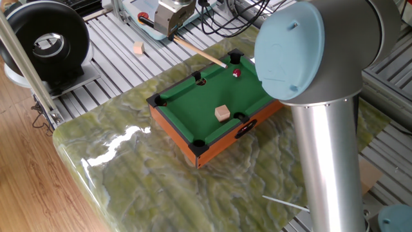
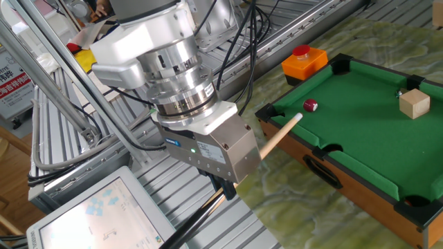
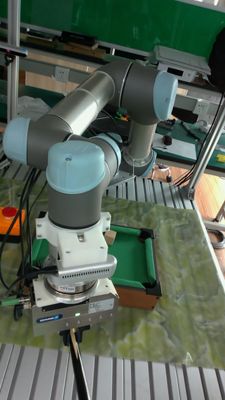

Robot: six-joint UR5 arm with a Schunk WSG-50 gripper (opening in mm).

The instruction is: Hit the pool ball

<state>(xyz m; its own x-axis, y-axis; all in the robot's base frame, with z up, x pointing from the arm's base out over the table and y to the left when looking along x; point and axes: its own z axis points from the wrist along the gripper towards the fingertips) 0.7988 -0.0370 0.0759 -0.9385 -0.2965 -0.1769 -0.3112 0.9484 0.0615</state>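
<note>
1. Pool ball (image 2: 311, 106): tiny, glossy, dark red with a small white spot. It lies on the green felt of the mini pool table (image 2: 360, 131), near the corner pocket closest to the cue tip. In one fixed view the ball (image 1: 236, 73) sits near the table's far end.
2. Cue stick (image 2: 277, 137): pale wood with a white tip. The tip rests over the table's rail just beside the ball, a small gap apart. The shaft runs back and down to the gripper.
3. Gripper (image 2: 223, 190): square grey body under a ribbed silver flange, set off the table's end over the metal slats. Its dark fingers (image 2: 220, 188) are closed on the cue stick's rear part. In the tall fixed view the gripper (image 3: 73, 335) points down with the dark cue butt hanging below it.
4. Wooden cube (image 2: 414, 104): tan, on the felt near the far long rail, well apart from the ball.
5. Red button (image 2: 301, 52): round, on an orange box base, standing on the marbled tabletop just beside the table's corner.
6. Second wooden cube (image 1: 138, 48): on the metal slats, off the marbled surface.
7. Tablet screen (image 2: 104, 214): lower left of the other fixed view, beneath the arm.
</note>
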